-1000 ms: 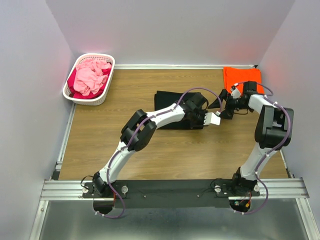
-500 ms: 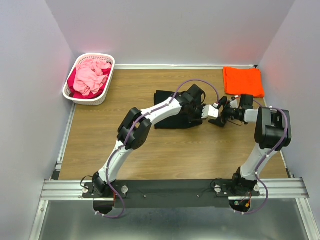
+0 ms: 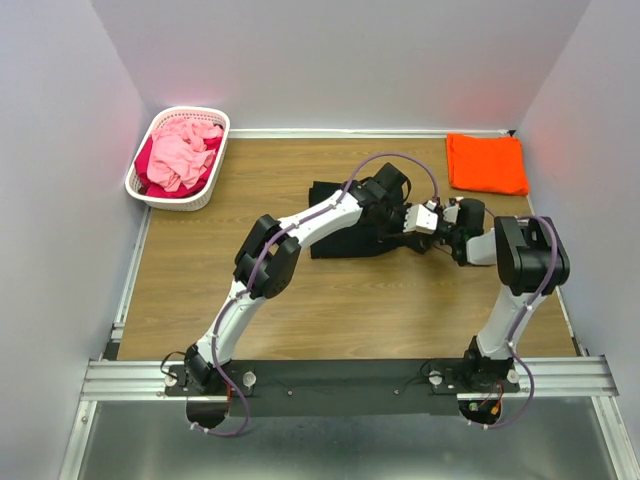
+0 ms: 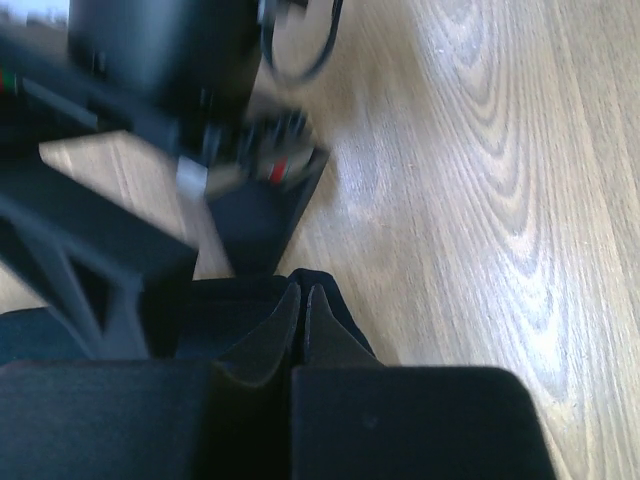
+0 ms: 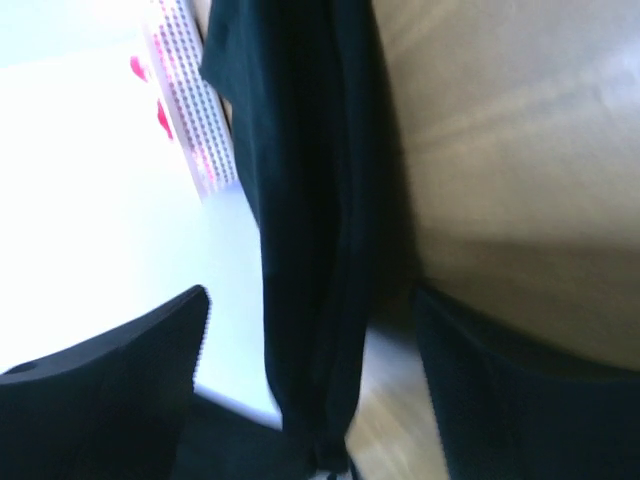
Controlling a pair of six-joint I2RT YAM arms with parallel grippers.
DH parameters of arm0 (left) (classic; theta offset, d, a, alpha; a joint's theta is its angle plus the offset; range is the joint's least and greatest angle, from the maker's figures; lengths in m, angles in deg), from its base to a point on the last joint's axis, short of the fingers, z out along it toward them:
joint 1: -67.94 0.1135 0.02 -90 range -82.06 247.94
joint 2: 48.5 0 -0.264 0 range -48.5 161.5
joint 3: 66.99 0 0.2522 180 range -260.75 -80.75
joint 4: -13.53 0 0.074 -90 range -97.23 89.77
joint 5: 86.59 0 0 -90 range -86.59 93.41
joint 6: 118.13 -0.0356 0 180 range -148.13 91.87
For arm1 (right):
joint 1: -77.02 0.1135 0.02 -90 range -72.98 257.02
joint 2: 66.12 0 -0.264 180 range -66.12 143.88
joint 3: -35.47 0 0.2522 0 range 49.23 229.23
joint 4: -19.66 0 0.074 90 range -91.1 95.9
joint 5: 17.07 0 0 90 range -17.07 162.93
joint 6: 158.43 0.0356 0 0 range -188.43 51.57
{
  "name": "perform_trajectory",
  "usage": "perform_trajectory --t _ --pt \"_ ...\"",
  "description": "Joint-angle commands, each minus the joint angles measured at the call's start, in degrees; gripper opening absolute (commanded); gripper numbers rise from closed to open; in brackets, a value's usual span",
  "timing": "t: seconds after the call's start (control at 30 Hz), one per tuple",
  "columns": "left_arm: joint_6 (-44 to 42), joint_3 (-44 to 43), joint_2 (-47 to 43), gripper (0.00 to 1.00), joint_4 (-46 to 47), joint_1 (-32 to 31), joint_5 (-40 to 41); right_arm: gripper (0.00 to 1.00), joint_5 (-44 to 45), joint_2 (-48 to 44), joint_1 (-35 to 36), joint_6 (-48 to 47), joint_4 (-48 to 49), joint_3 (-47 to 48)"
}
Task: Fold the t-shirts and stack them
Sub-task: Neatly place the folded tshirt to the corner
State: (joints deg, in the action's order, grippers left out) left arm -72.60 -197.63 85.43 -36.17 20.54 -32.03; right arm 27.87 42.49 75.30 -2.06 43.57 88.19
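Observation:
The black t-shirt [image 3: 338, 228] lies partly folded in the middle of the table. My left gripper [image 3: 432, 226] is just past its right edge. In the left wrist view it [image 4: 302, 295] is shut, with a bit of black cloth [image 4: 335, 300] around the fingertips. My right gripper [image 3: 447, 238] faces it from the right, very close. In the right wrist view it [image 5: 310, 295] is open wide, and a hanging strip of the black shirt [image 5: 305, 180] runs between its fingers [image 5: 130, 370]. The orange t-shirt [image 3: 487, 163] lies folded flat at the back right.
A white lattice basket [image 3: 178, 157] with pink and red clothes stands at the back left; it also shows in the right wrist view [image 5: 190, 110]. Walls close in the table on the left, back and right. Bare wood lies in front of the black shirt.
My right gripper has left the orange shirt's edge and moved left and nearer, up to the left gripper. The left gripper has risen a little with the black cloth.

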Motion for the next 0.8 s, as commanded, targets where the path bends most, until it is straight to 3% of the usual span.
perform_trajectory --t 0.0,0.1,0.2,0.23,0.27,0.77 --pt "1.0 -1.9 -2.6 0.0 -0.1 -0.1 -3.0 0.84 11.1 5.1 3.1 5.0 9.2 -0.5" --pt "1.5 -1.8 -2.8 0.0 -0.1 -0.2 -3.3 0.71 15.1 9.4 4.2 7.6 13.7 0.3" --pt "1.8 -0.9 -3.1 0.0 -0.1 0.0 -3.9 0.51 16.1 12.7 4.5 9.3 18.6 2.7" --pt "1.8 -0.5 -3.4 0.0 0.0 0.1 -4.1 0.37 16.8 14.2 4.7 9.1 19.0 4.0" --pt "1.8 -0.3 -3.4 0.0 0.0 0.1 -4.1 0.35 17.3 14.7 4.7 9.1 19.2 4.3" --pt "2.5 0.0 -2.7 0.0 0.2 0.9 -4.6 0.44 20.0 24.1 6.5 9.9 22.6 10.3"
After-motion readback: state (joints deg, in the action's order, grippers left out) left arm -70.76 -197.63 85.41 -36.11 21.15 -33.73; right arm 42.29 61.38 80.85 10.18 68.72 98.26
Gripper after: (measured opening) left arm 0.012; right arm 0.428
